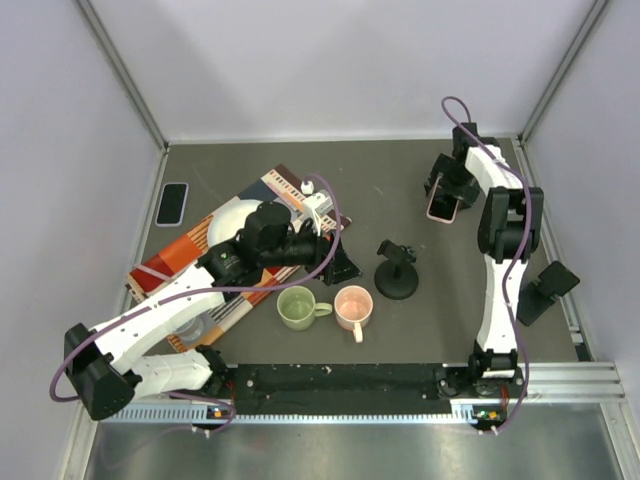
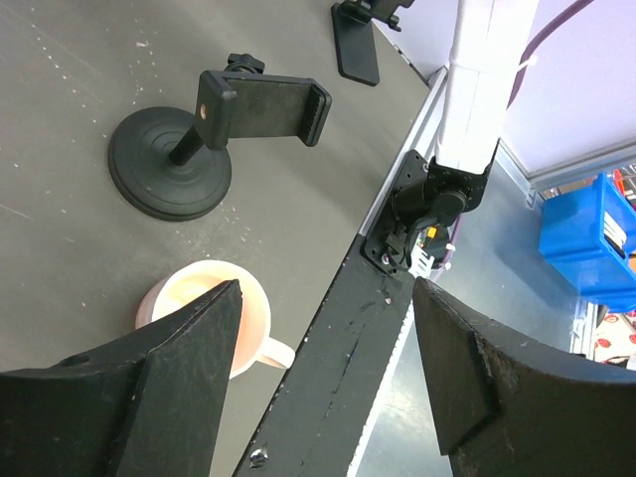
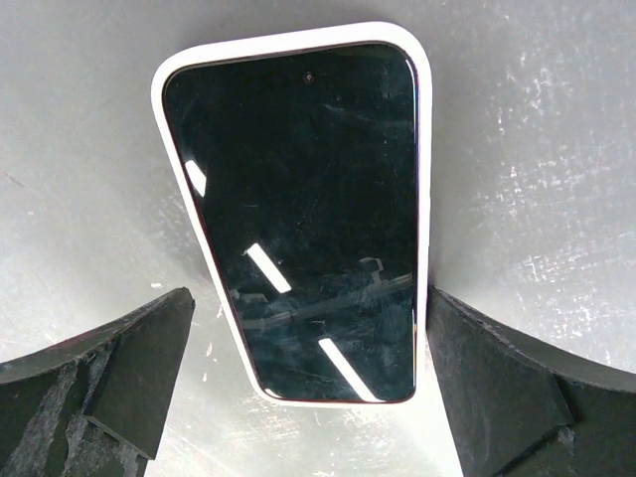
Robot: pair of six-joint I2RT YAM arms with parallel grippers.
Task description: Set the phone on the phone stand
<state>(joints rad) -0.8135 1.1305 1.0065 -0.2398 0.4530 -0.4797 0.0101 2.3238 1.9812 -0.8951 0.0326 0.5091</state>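
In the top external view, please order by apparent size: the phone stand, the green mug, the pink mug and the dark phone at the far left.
1. Phone stand, largest in outline.
2. Green mug and pink mug: they look alike, so I do not rank them.
3. Dark phone, slightly smaller, though the difference is small.

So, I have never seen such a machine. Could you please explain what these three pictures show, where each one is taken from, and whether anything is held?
These are two robot arms bolted at the near edge of a table. One picture looks down from above; the other two come from a camera on each wrist.

The right gripper hangs open over a phone in a pale case, which lies flat between its fingers, not yet gripped. The left gripper is open and empty, near a pink cup and the black phone stand.

Also on the table: a green cup, a second dark phone and a patterned mat.
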